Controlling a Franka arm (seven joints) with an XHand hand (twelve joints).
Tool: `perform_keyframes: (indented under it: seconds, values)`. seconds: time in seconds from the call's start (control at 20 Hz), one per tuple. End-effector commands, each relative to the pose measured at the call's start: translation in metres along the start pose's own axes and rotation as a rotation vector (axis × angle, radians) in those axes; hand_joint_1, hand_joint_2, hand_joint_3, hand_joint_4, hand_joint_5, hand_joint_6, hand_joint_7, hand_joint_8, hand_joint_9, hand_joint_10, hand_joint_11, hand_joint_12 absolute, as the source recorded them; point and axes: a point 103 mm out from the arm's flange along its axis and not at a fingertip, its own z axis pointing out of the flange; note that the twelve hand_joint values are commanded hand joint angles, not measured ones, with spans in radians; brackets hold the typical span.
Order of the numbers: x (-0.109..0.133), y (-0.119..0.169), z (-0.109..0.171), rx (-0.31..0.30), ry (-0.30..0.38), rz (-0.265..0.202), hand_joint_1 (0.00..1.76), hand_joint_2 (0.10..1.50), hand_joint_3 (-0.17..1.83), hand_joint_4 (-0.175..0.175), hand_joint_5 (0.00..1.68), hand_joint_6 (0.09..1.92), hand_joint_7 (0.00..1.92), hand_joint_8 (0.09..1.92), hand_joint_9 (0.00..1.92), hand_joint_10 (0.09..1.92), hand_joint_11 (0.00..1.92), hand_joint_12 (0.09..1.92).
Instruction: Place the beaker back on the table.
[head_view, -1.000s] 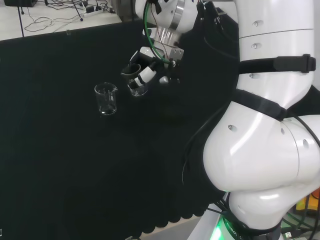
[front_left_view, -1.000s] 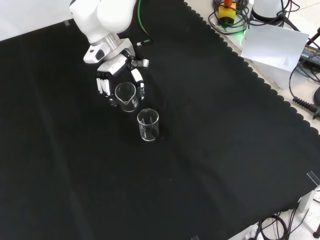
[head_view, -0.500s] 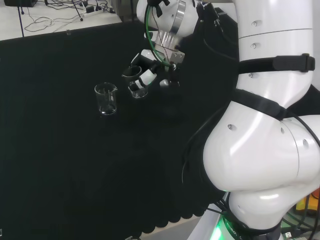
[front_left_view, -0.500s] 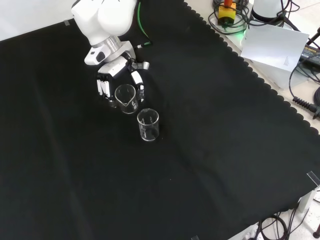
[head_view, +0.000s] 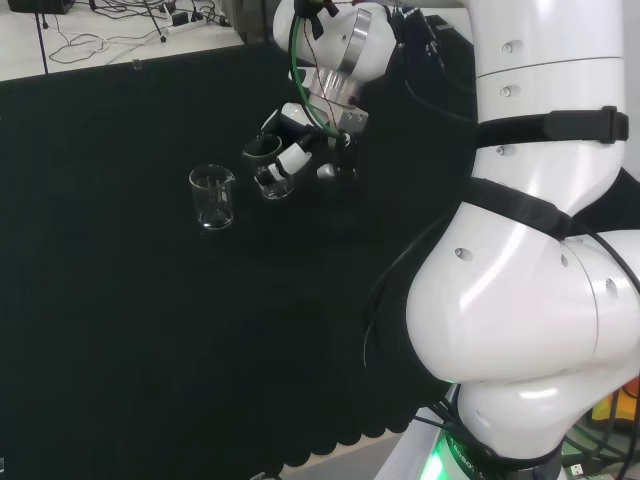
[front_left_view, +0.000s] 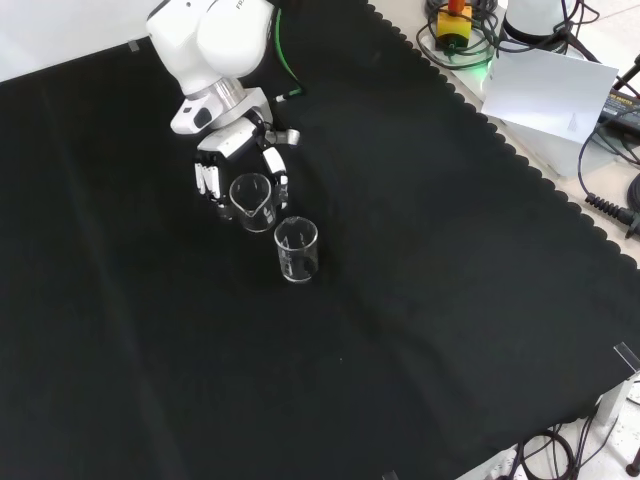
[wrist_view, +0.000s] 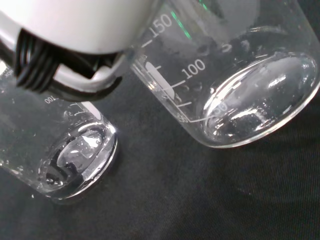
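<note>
My hand (front_left_view: 238, 158) is shut on a clear glass beaker (front_left_view: 253, 201), with fingers (front_left_view: 207, 178) curled along both of its sides. In the head view the hand (head_view: 303, 140) holds that beaker (head_view: 271, 181) low over the black cloth (head_view: 150, 330), a little tilted. The wrist view has the held beaker (wrist_view: 235, 85) large and close, its printed scale facing the camera and its base just over the cloth. Whether the base touches the cloth I cannot tell.
A second clear beaker (front_left_view: 296, 249) stands upright on the cloth right next to the held one, also seen in the head view (head_view: 212, 197) and the wrist view (wrist_view: 65, 150). The arm's white links (head_view: 540, 250) rise at the head view's right.
The hand and its beaker have sunk slightly toward the cloth and the standing beaker, and the wrist has turned a little. The standing beaker has not moved.
</note>
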Motion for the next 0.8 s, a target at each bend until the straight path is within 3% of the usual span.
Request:
perform_keyframes:
  seconds: [0.05, 0.8]
  values:
    - [-0.002, -0.001, 0.003, -0.004, 0.001, 0.006, 1.29, 0.54, 0.85, 0.041, 1.22, 0.85, 1.4, 0.57, 1.26, 0.52, 0.99, 0.95]
    - [-0.015, -0.008, 0.008, -0.019, 0.015, 0.008, 1.24, 0.59, 0.78, 0.052, 1.23, 0.8, 1.37, 0.58, 1.23, 0.5, 0.96, 1.0]
